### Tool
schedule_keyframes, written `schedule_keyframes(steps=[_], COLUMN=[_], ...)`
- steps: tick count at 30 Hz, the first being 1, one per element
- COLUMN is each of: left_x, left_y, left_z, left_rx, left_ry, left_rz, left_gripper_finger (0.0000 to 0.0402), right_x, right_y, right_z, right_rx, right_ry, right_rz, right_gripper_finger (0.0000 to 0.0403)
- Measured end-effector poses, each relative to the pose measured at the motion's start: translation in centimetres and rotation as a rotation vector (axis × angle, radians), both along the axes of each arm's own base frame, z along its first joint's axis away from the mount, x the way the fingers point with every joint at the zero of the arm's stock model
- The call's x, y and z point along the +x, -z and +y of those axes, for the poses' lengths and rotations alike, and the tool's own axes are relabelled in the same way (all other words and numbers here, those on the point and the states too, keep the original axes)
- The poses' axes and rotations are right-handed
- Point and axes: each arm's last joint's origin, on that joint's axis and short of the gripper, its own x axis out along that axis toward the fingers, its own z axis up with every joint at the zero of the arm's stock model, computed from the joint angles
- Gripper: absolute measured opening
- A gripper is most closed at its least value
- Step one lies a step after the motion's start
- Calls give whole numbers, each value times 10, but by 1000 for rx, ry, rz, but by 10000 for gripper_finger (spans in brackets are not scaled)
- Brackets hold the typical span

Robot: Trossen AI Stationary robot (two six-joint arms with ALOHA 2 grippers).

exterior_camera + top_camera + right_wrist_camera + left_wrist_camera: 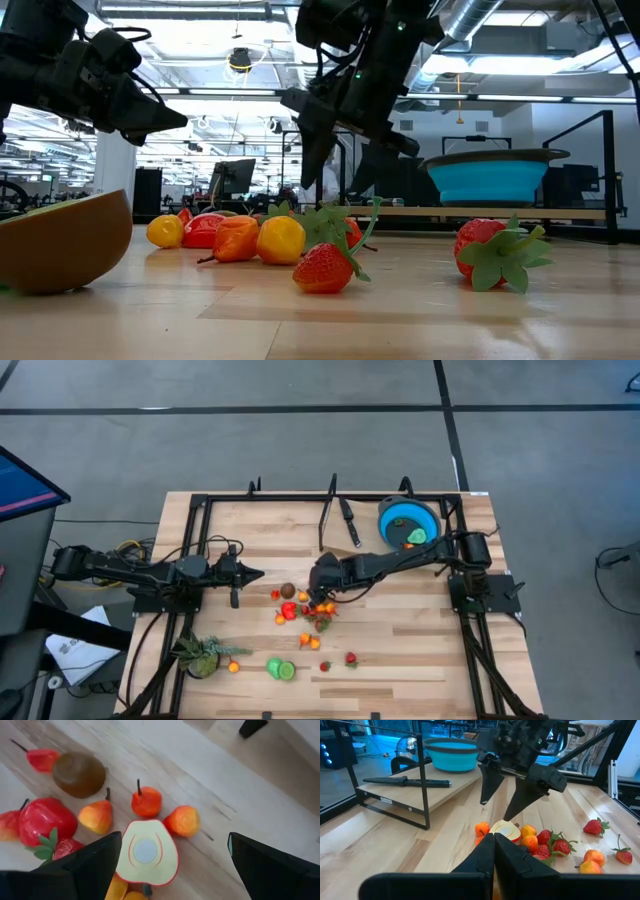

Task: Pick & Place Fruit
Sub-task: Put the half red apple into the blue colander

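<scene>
Right claw (318,600) spread wide, holding nothing, poised just above the cluster of toy fruit (300,609) at mid-table. Directly between its fingers in the right wrist view: a halved apple (146,852), cut face up, pale with a red rim. Just beside it, a small orange fruit with a stem (146,802), a peach-coloured fruit (183,820), an orange-yellow pear (96,817), a red apple (44,817) and a brown kiwi (79,774). Strawberries (325,267) scattered nearer the table's front edge, with green lime halves (281,669) farther out.

Blue bowl (408,520) at the far right corner of the table (400,640), holding a green fruit (417,536) and something small and dark beside it. Black-handled knife (349,520) lying near the bowl. Spiky green plant (203,654) at the front left.

Right arm stretched from its base at the right edge across to the centre, wrist angled down. Left claw (255,573) fully closed, empty, held level above the table left of the fruit, arm extended from the left edge.
</scene>
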Motion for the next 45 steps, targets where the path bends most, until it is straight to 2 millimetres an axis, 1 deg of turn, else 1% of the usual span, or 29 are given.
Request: schedule_keyframes(steps=[21,32,40,45], left_x=[0,0,0,0], left_y=[0,0,0,0], left_z=[0,0,0,0], left_rx=[0,0,0,0], left_ry=[0,0,0,0], left_rz=[0,0,0,0], left_gripper_finger=[1,1,1,1], right_x=[0,2,2,2], right_y=[0,-1,-1,-1], right_z=[1,1,1,1], right_rx=[-3,-6,1,9], right_ry=[-3,0,6,20], right_rz=[-5,-24,-23,-27], right_gripper_finger=[359,398,389,391])
